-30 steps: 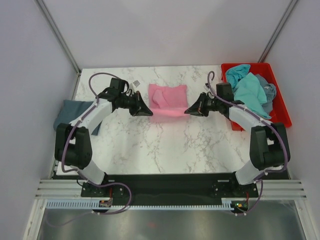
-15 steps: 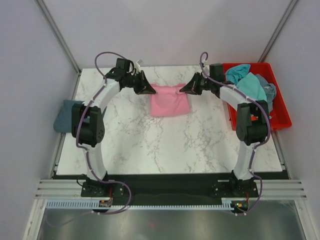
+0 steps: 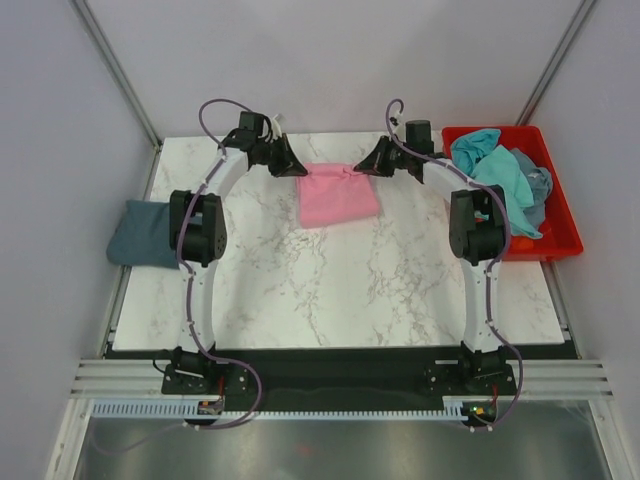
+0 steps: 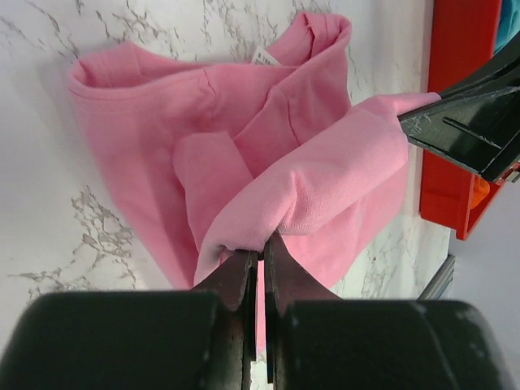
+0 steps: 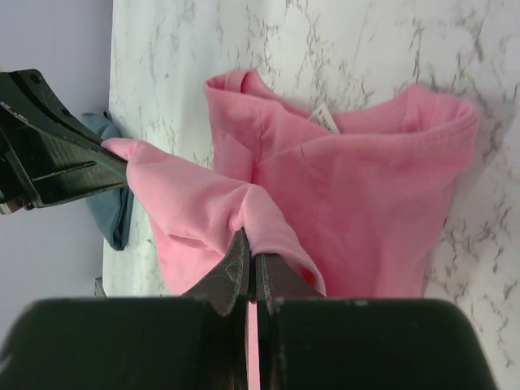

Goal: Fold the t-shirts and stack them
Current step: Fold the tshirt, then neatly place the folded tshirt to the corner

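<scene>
1. Top external view: pink soft-cloth t-shirt (image 3: 338, 197) lies at the far middle of the white marbled table (image 3: 330, 290), partly folded, with one edge raised.
2. Left gripper (image 3: 293, 166): jaws clamped on the raised pink edge at its left corner.
3. Right gripper (image 3: 371, 164): jaws clamped on the same edge at its right corner.
4. Slate-blue cloth shirt (image 3: 140, 232): folded bundle at the table's left edge, judged finished.
5. Turquoise shirt (image 3: 497, 172) and grey-blue shirt (image 3: 540, 183): crumpled in the red plastic crate (image 3: 562, 222), unfolded.
6. Progress, judged: one shirt folded, the pink one mid-fold, two waiting, stacking not yet done.
</scene>
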Controlling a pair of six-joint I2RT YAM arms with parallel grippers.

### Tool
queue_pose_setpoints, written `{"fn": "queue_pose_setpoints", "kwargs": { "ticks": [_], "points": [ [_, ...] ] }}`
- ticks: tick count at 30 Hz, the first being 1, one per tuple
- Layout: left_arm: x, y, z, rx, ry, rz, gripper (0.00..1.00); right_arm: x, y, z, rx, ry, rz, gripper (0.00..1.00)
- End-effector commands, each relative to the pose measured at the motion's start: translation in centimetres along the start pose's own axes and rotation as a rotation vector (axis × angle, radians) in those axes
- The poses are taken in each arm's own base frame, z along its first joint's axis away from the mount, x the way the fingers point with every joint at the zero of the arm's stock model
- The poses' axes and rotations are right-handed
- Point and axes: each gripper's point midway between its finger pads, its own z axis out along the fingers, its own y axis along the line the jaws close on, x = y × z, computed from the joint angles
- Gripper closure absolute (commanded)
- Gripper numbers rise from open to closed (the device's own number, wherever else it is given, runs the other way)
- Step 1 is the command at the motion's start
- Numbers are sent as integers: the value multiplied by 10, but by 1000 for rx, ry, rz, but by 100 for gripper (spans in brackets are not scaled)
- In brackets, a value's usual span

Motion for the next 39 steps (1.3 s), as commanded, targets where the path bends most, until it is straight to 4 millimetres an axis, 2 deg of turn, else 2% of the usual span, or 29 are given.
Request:
{"fn": "queue_pose_setpoints", "kwargs": {
  "ticks": [1, 2, 6, 7, 8, 9, 10, 11, 12, 13, 14, 16, 18, 19, 22, 23, 24, 25, 26, 27, 29, 33, 39],
  "points": [
    [-40, -11, -4, 4, -112, 130, 98, -35, 7, 7, -18, -88, -102, 100],
    [-43, -9, -2, 1, -120, 140, 98, -43, 11, 9, -24, -103, -117, 100],
    [-52, 4, 8, -34, -149, 162, 97, -52, -1, 20, -7, -132, -129, 100],
    [-52, 6, 10, -41, -152, 172, 92, -54, -5, 23, 8, -142, -136, 90],
    [-53, 8, 11, -52, -156, 177, 53, -56, -7, 26, 12, -149, -142, 76],
    [-54, 12, 11, -86, -163, 178, 39, -59, -7, 26, 12, -159, -153, 62],
    [-59, 8, 8, -93, -175, 209, 32, -64, -2, 26, 8, -170, -174, 48],
    [-64, 0, 0, -96, -194, 225, 24, -70, 7, 23, -3, -185, -198, 44],
    [-70, -6, -7, -97, -210, 233, 20, -75, 12, 20, -7, -195, -209, 42],
    [-71, -11, -14, -98, -215, 240, 12, -84, 26, 10, -18, -216, -233, 38],
    [-77, -28, -30, -85, -236, 255, 10, -87, 32, 5, -24, -224, -252, 36],
    [-68, -32, -39, -78, -216, 238, 9, -99, 55, -15, -39, -256, -277, 34],
    [-61, -43, -55, -55, -205, 225, 9, -93, 62, -23, -54, -239, -259, 34],
    [-43, -37, -52, -46, -152, 177, 9, -86, 73, -30, -80, -220, -234, 34],
    [-14, -21, -56, -36, -77, 75, 9, -71, 84, -40, -117, -179, -164, 35],
    [-5, -18, -56, -27, -54, 48, 9, -55, 73, -36, -112, -144, -117, 35],
    [8, -5, -56, -38, -23, 1, 9, -44, 72, -37, -123, -114, -55, 36],
    [13, -3, -59, -37, -13, -29, 9, -35, 69, -38, -123, -94, -26, 36],
    [20, 0, -59, -26, 5, -53, 9, -12, 52, -34, -102, -45, 32, 36],
    [28, 10, -59, -37, 22, -90, 10, -1, 45, -32, -96, -20, 58, 36],
    [36, 16, -58, -33, 42, -126, 10, 22, 27, -28, -69, 26, 121, 36],
    [44, 31, -47, -28, 71, -176, 9, 46, 1, -17, -39, 78, 181, 35],
    [48, 49, -22, -7, 99, -219, 11, 46, -17, -2, -21, 83, 172, 35]
  ]
}}
